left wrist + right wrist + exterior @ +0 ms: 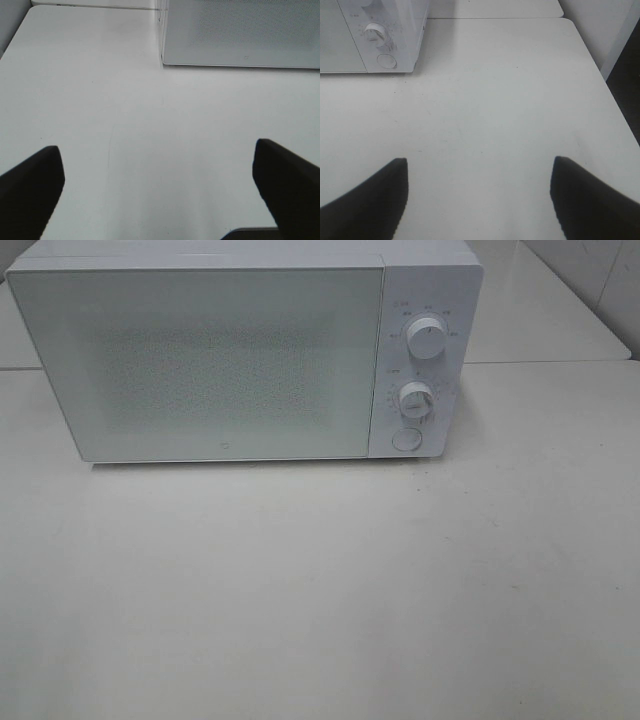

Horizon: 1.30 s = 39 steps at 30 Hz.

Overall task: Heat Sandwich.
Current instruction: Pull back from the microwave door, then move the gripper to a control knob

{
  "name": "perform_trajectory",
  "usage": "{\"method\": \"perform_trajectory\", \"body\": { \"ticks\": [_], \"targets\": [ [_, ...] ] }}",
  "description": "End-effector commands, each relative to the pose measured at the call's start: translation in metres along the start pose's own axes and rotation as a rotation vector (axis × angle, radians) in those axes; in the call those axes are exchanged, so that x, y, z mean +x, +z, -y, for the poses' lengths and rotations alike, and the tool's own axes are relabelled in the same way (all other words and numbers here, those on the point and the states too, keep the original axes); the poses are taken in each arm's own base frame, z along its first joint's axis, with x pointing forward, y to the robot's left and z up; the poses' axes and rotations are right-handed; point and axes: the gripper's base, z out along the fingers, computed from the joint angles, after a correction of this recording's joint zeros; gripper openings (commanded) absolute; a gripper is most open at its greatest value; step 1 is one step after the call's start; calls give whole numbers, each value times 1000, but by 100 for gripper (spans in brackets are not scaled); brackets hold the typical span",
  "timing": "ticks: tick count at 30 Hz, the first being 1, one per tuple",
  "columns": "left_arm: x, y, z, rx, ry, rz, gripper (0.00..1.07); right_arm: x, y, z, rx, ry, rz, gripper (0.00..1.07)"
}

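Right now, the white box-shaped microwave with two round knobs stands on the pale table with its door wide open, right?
No: the white microwave has its door shut, flush with the front, as the exterior high view shows; the rest holds.

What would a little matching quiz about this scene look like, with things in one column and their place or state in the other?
Things:
1. microwave door
2. round button
3. left gripper
4. table

Place or state:
A. open, holding nothing
B. shut
C. just below the two knobs
D. pale, bearing the microwave

Pairs: 1-B, 2-C, 3-A, 4-D
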Motion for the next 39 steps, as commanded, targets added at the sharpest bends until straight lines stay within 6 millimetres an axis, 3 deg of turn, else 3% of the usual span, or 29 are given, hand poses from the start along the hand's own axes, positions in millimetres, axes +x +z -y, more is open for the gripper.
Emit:
{"method": "perform_trajectory", "body": {
  "ticks": [1,39],
  "targets": [
    [1,-2,0,2,1,34,98,2,-3,0,2,0,33,75],
    [1,-2,0,2,1,34,98,2,-3,0,2,0,33,75]
  ]
}}
